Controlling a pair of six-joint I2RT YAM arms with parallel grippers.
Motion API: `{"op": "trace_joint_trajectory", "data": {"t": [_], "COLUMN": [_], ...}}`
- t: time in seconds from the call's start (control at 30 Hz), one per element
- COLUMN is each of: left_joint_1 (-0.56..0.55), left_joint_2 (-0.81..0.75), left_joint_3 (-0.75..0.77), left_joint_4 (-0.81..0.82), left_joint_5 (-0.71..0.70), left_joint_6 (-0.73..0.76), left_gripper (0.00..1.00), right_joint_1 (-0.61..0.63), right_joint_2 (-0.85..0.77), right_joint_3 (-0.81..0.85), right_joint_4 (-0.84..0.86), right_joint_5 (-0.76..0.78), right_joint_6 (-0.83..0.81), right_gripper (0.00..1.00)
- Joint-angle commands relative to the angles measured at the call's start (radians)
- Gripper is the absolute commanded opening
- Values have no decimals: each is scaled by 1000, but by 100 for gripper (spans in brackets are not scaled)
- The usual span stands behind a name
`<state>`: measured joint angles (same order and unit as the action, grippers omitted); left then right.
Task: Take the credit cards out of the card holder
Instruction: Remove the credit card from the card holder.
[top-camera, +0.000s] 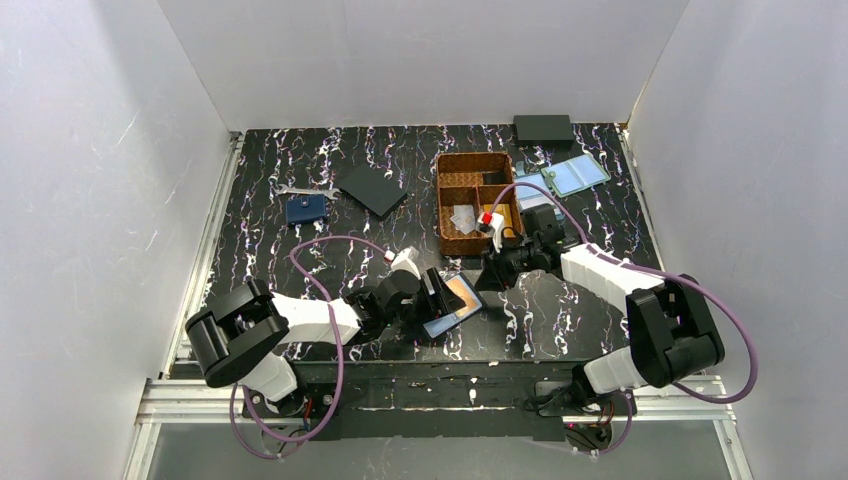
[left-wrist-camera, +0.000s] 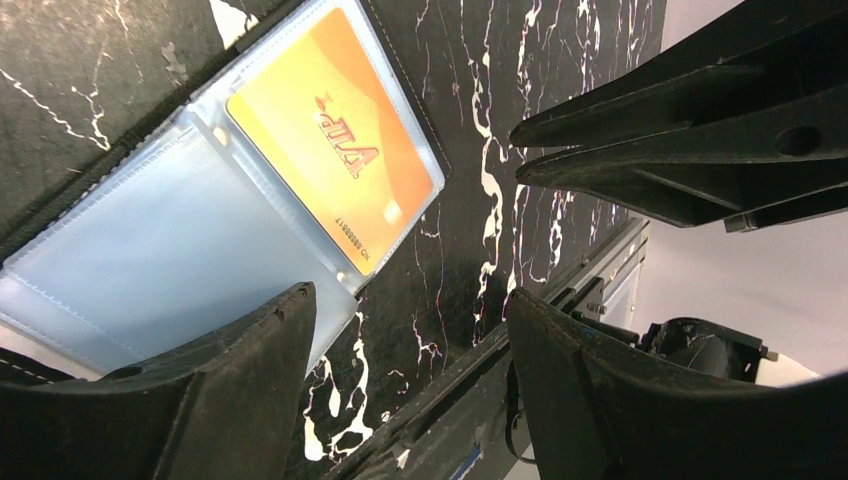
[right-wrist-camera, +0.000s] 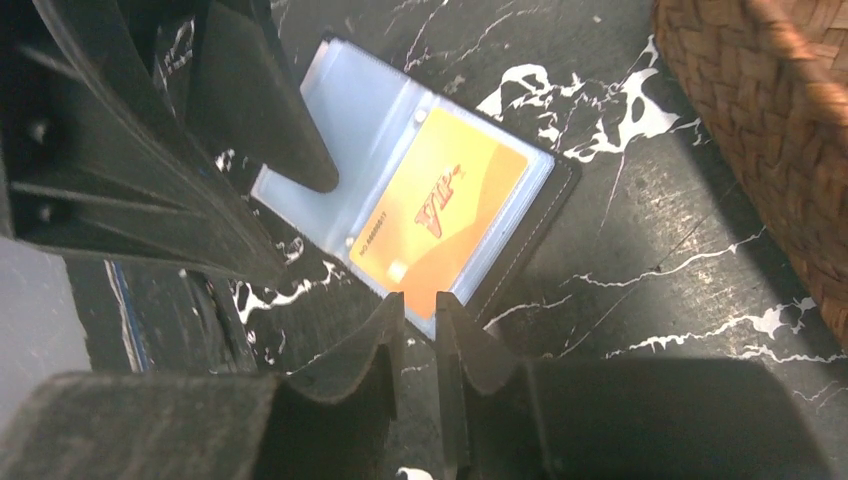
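"Location of the card holder (top-camera: 452, 305)?"

"Near centre of the black marbled table (top-camera: 300, 260), on the near side of the woven basket (top-camera: 476, 200). It lies open and flat between the two grippers. Black rim, pale blue clear sleeves inside."

"Card status?"

"One orange-gold credit card (top-camera: 462, 294) — printed VIP, with a number line — is seated inside the sleeve of the leaf on the right arm's side. Not extracted. The other leaf shows plain pale blue sleeve."

"Left gripper (top-camera: 432, 292)?"

"Fingers spread wide, nothing between them. It sits at the holder's pale blue leaf. In its own wrist camera one finger (left-wrist-camera: 240, 380) overlaps that leaf's corner. Contact cannot be confirmed."

"Right gripper (top-camera: 487, 275)?"

"Fingers drawn almost together, only a slit left, nothing held. The tips point at the card-side edge of the holder. The left wrist view shows them just beside that edge, apart from it."

"Anything else on the table?"

"A small navy wallet (top-camera: 305, 209) and a flat black square (top-camera: 372, 190) sit toward the far left. A black box (top-camera: 543, 128) and pale blue holders (top-camera: 575, 175) sit in the far right corner — all well apart from the card holder."
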<state>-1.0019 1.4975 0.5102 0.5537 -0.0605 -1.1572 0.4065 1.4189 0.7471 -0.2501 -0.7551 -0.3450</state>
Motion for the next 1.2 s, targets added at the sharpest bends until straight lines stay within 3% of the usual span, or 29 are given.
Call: {"op": "trace_joint_trajectory", "data": {"t": [0.0,0.4,1.17], "left_joint_1": [9,11,20], "left_joint_2": [-10,19,73], "left_joint_3": [22,27,75], "left_joint_4": [4,5,2], "left_joint_5": [-79,-123,-86], "left_joint_6": [-15,-79,-175], "left_gripper": [64,61,53], "right_joint_1": [2,2,9], "right_joint_2": [28,78,113], "right_joint_3": [-1,-53,-68], "right_joint_4": [155,330,355], "right_joint_5": [-32,8,62], "right_joint_6": [205,510,597], "right_gripper": [27,34,37]}}
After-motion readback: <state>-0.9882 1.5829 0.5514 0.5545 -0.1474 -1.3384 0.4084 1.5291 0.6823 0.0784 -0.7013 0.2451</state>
